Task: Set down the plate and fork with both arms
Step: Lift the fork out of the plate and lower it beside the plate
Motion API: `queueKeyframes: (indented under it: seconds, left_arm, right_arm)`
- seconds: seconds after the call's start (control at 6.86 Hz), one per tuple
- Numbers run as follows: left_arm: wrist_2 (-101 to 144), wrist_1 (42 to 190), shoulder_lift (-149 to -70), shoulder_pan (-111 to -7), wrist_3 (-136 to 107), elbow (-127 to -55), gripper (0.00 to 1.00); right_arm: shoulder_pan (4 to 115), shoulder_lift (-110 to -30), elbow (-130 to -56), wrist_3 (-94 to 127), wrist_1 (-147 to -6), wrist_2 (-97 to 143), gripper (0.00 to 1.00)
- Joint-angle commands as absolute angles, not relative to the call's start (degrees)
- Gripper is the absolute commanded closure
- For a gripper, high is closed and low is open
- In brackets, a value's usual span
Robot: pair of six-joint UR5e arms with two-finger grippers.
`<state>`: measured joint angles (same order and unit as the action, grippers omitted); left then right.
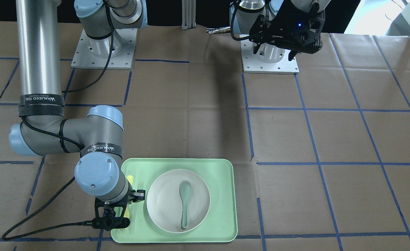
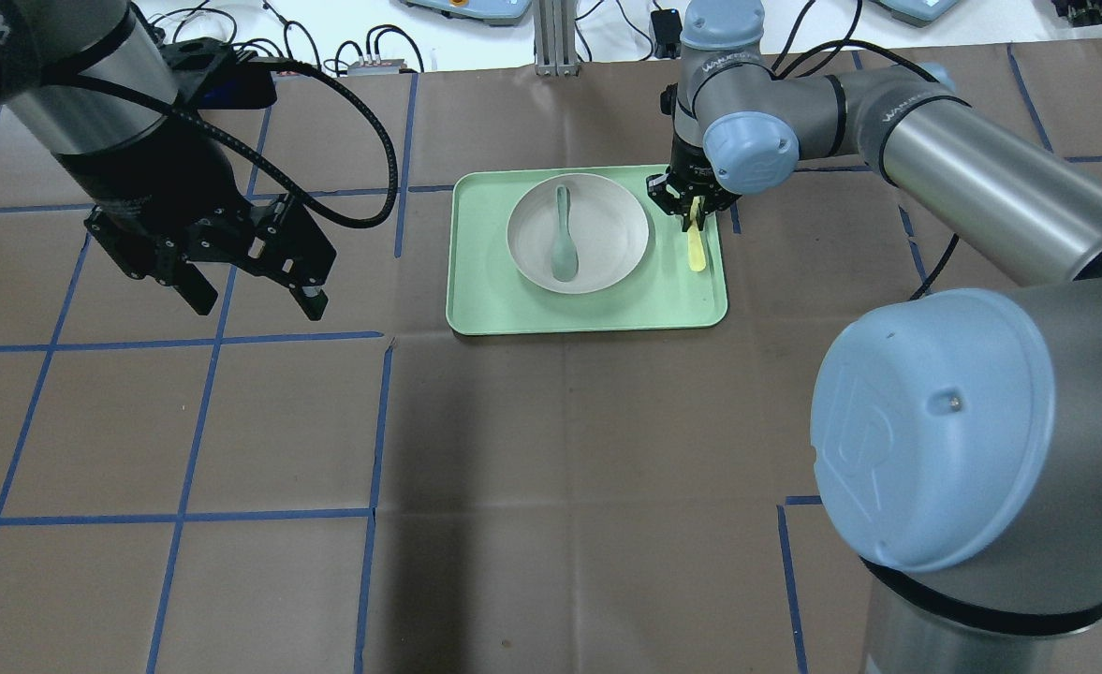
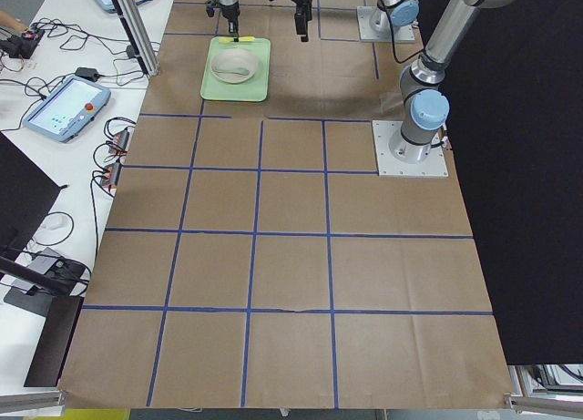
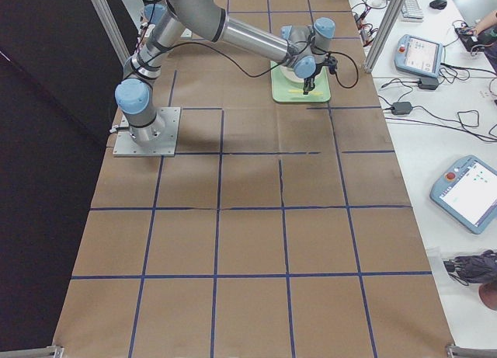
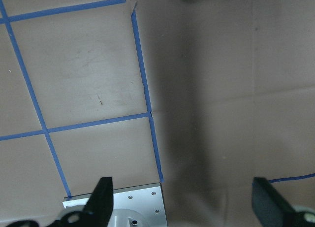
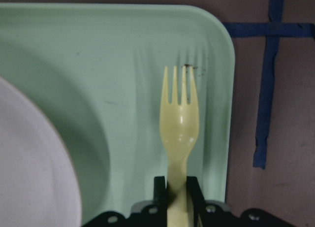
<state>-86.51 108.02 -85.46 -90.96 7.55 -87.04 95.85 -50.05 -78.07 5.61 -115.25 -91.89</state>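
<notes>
The right claw [image 6: 177,192] is pinched narrow on the handle of the small pale-yellow plastic fork [image 6: 179,123]. In the right wrist view the two black fingers press the handle from either side at the bottom of the frame. The tines point up the frame toward the rounded corner of the pale-green rectangular plastic tray [image 6: 123,64]. The fork sits over the tray's bare strip between the tray rim and the plate. Whether its tines rest on the tray floor cannot be told.

In the overhead view the tray [image 2: 588,314] lies on the brown paper-covered table [image 2: 551,449] in the upper middle of the frame. The round shallow off-white plate [image 2: 607,234] sits inside it, nearer the tray's upper edge. A grey-green plastic spoon [image 2: 563,239] lies in the plate, its bowl toward the lower part of the frame and its handle toward the top. The fork [image 2: 697,245] is just beside the plate's right edge, apart from it, close to the tray's right rim, and the right claw [image 2: 691,201] is above its upper end.

The left claw [image 2: 251,304] hangs at the left of the overhead frame, well apart from the tray. Its fingers are spread wide and hold nothing. The left wrist view shows table, blue tape lines and part of a white metal plate between its two fingertips [image 5: 101,197].
</notes>
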Motion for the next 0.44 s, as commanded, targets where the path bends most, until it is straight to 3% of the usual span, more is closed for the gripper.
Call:
queueKeyframes:
  seconds: [0.0,0.15,0.29]
  left_arm:
    - [-86.48,108.1,-85.43,-90.97,7.56,-87.01,0.0]
    - [-86.92,108.11,-85.43,-90.97,7.56,-86.84,0.0]
    - [-86.92,107.93,-85.43,-90.97,7.47,-86.57,0.0]
  right_arm:
    - [95.89,-49.48,-78.05,5.71,-115.58,-91.76,1.0]
    - [95.89,-49.31,-77.96,5.71,-115.66,-91.76,0.96]
    - [95.89,-48.7,-77.78,5.71,-115.66,-91.84,0.7]
